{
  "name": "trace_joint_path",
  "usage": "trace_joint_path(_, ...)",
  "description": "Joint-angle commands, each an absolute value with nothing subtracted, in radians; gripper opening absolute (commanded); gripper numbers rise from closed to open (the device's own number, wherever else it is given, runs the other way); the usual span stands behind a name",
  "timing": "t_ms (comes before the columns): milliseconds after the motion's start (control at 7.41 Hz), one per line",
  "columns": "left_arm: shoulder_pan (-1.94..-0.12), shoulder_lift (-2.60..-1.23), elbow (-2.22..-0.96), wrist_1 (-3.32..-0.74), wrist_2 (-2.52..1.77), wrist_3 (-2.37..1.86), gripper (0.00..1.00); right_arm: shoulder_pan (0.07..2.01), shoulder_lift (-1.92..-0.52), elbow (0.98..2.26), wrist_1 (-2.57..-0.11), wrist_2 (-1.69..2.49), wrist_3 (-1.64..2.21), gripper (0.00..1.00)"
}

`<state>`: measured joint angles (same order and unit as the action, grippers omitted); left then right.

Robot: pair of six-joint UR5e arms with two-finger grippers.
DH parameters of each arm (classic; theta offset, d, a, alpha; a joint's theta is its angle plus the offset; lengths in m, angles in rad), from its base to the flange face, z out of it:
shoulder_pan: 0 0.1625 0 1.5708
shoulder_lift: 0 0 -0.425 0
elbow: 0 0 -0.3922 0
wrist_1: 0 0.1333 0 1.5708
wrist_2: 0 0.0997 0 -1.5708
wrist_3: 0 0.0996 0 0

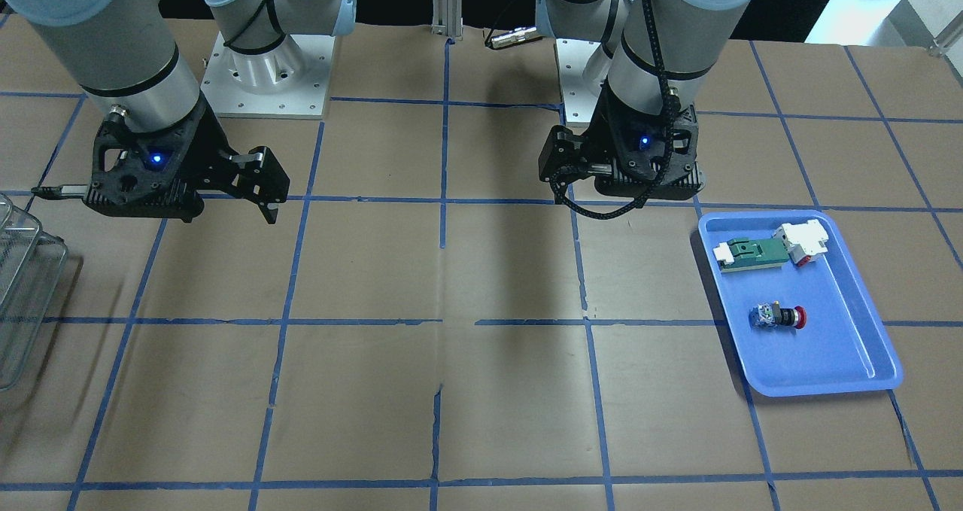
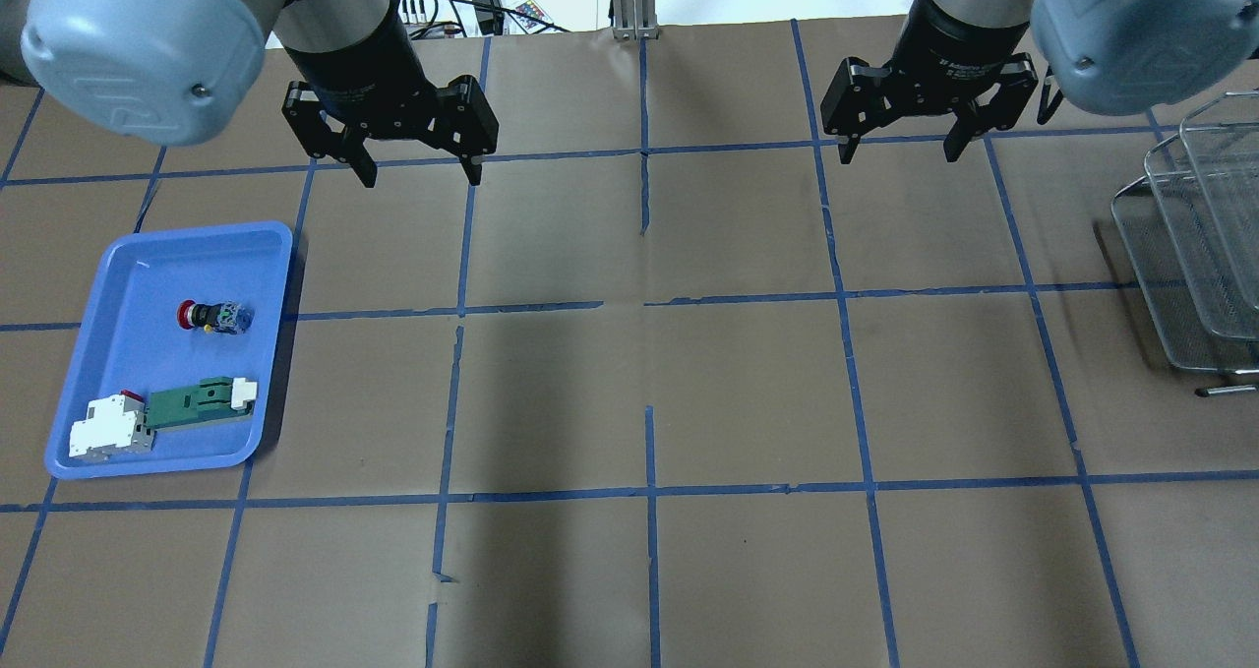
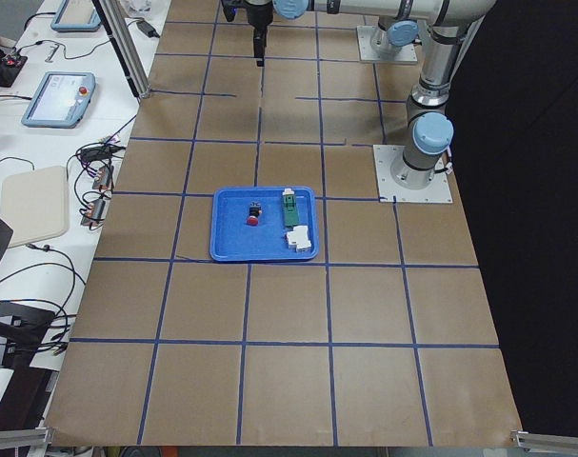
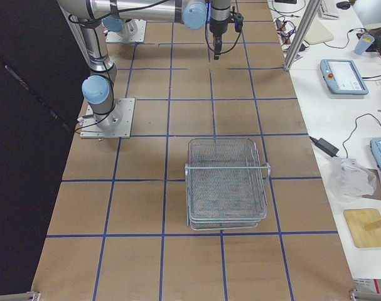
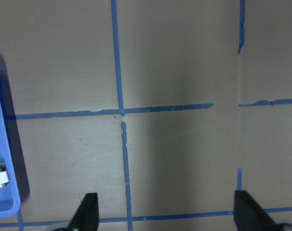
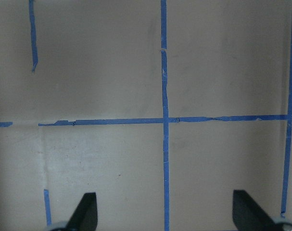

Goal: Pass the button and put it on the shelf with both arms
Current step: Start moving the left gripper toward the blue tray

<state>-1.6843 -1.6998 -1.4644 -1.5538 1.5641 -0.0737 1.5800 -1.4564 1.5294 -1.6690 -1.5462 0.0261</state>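
The button (image 2: 211, 316), with its red cap and black collar, lies on its side in the blue tray (image 2: 128, 274) at the table's left; it also shows in the front view (image 1: 779, 317). My left gripper (image 2: 421, 174) is open and empty, hanging above the table behind and to the right of the tray. Its fingertips (image 5: 88, 214) frame bare paper in the left wrist view. The wire-mesh shelf (image 2: 1195, 245) stands at the far right edge. My right gripper (image 2: 900, 151) is open and empty, left of the shelf.
A flat green-and-white part (image 2: 197, 402) and a white block (image 2: 103, 427) share the tray's near end. Brown paper with a blue tape grid (image 2: 649, 304) covers the table. Operators' tablets (image 4: 344, 76) and cables lie on a side desk beyond the table's far edge.
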Motion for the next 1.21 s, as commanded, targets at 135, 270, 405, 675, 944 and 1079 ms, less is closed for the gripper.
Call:
trace_joint_path(135,-1.680,-1.695,-1.470,-1.552,1.565,-0.071,1.00,1.580,-1.456,1.529,-1.670,-1.545,0.026,1.00)
trace_joint_path(270,-1.675,-1.692,-1.473,-1.554,1.563,-0.063,1.00,1.580,-1.456,1.529,-1.671,-1.545,0.026,1.00)
trace_joint_path(405,-1.664,-1.692,-1.471,-1.552,1.565,-0.060,1.00,1.580,-1.456,1.529,-1.671,-1.545,0.026,1.00)
trace_joint_path(675,-1.614,-1.703,-1.473,-1.542,1.565,-0.022,1.00,1.580,-1.456,1.529,-1.671,-1.546,0.026,1.00)
trace_joint_path(944,-1.460,-1.721,-1.489,-1.552,1.559,0.203,1.00,1.580,-1.454,1.528,-1.672,-1.546,0.026,1.00)
trace_joint_path(1079,-1.383,-1.724,-1.520,-1.540,1.554,0.341,1.00,1.580,-1.456,1.528,-1.671,-1.546,0.026,1.00)
